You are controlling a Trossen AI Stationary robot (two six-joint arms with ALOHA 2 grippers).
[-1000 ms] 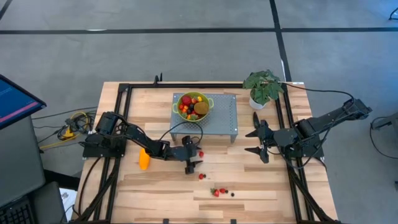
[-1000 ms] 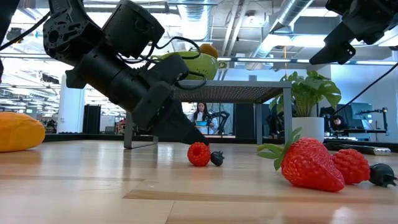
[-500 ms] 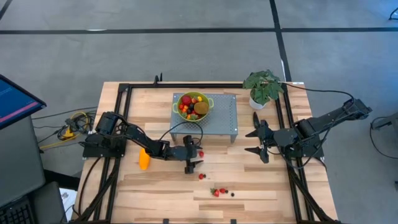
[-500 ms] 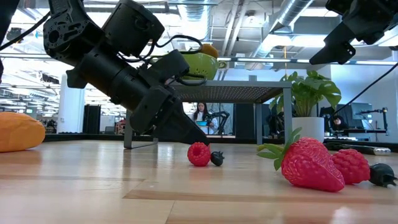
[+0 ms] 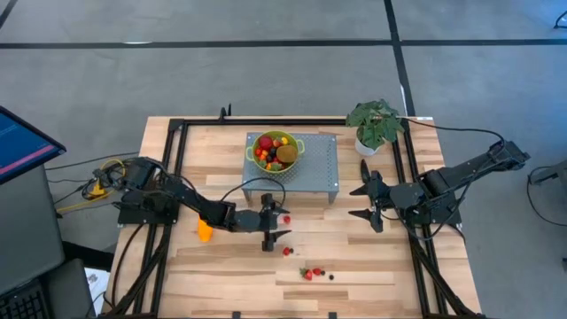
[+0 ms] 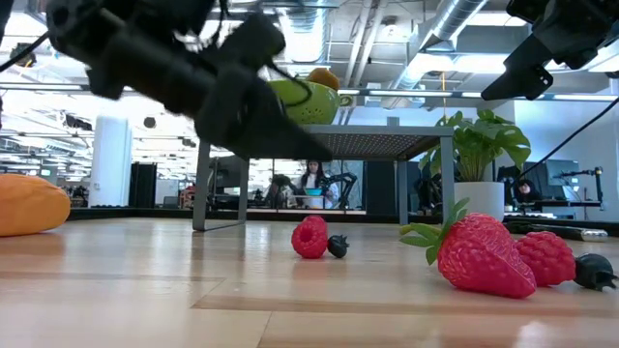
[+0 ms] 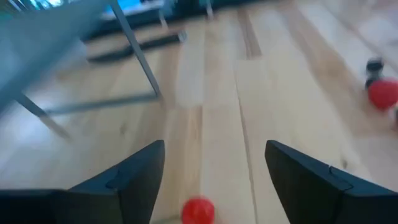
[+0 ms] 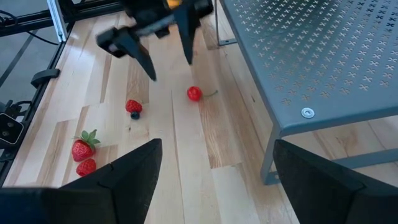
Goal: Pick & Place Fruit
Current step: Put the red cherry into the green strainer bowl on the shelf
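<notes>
- Stand [image 5: 321, 174] of grey perforated metal is just beside the left arm; if the arm lifts toward the green bowl [image 5: 275, 151] on top without backing off first, it could knock a leg or the edge.
- Left tool [image 5: 278, 225] hangs low over the surface [image 5: 354, 266] with its fingers spread and nothing in them. If it closes at the wrong height, the tips may scrape the wood or shut on air.
- Right tool [image 5: 365, 202] waits near the potted plant [image 5: 374, 124], spread wide and empty. I see little danger from it unless both arms go to the bowl together.
- Long orange fruit [image 5: 205, 230] lies below the left arm, which could push it on a swing.
- Strawberries [image 6: 479, 256] lie farther toward the front edge, well apart from the left tool; no risk now.
- Small red round fruit [image 7: 198, 210] sits on the wood between the left fingers. Being round and smooth, it probably rolls or squirts out if one finger touches first.
- Raspberry [image 6: 309, 238], touching a dark berry [image 6: 337, 246], lies near; a rolling fruit could scatter them.
</notes>
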